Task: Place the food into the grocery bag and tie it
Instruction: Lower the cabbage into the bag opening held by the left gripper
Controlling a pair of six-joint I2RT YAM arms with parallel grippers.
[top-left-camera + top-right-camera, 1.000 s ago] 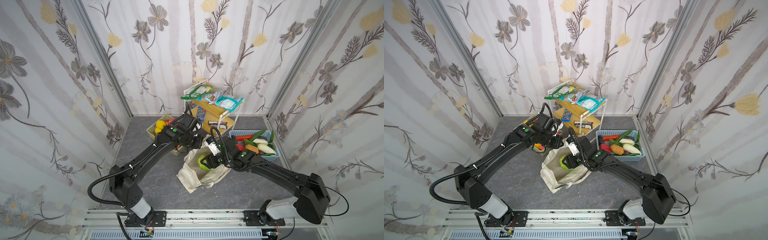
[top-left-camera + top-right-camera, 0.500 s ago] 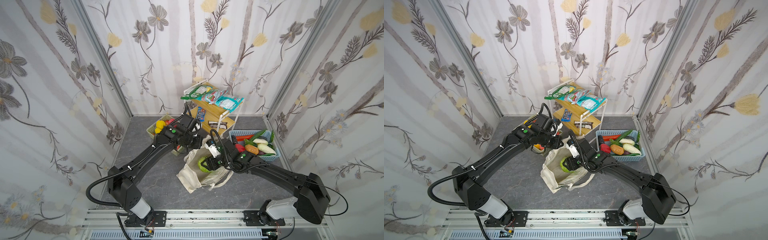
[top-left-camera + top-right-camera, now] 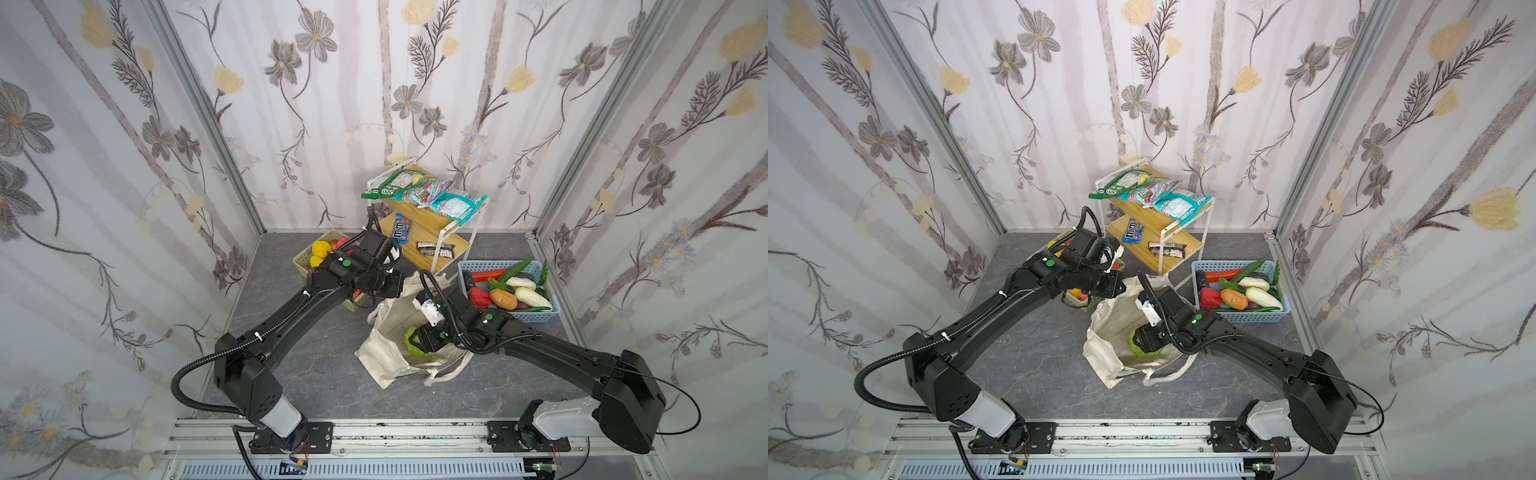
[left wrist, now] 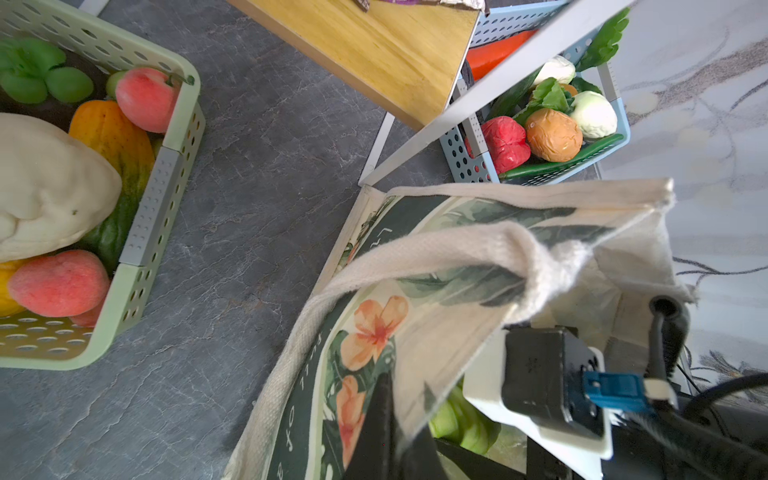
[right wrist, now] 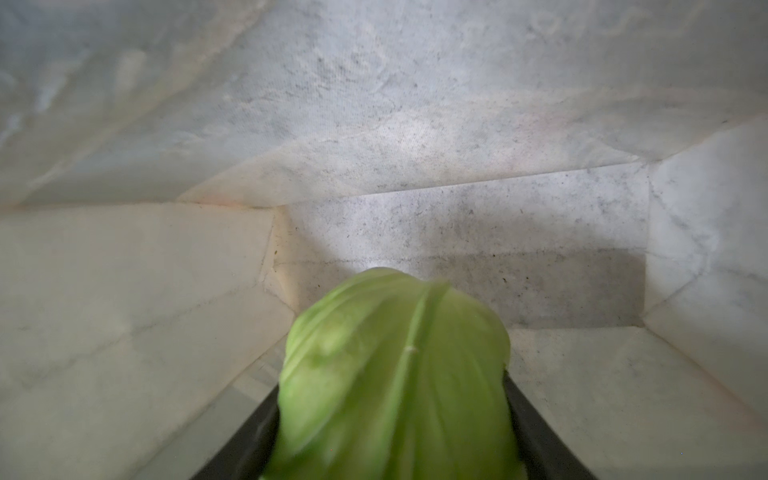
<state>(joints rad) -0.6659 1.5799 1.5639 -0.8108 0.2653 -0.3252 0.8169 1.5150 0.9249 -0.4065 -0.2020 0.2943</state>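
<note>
Lowering further, my right gripper (image 3: 417,341) now holds the green cabbage (image 5: 395,365) inside the grocery bag (image 3: 376,361), whose rim my left gripper (image 4: 399,440) pinches tight, so I'd release next.

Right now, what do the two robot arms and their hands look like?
Both the left arm and right arm are matte black, boxy links on pale grey base housings. Each wrist bears a round green dot, and ribbed black cable loops alongside. The right wrist carries a white camera block. The right hand has flat black fingers.
</note>
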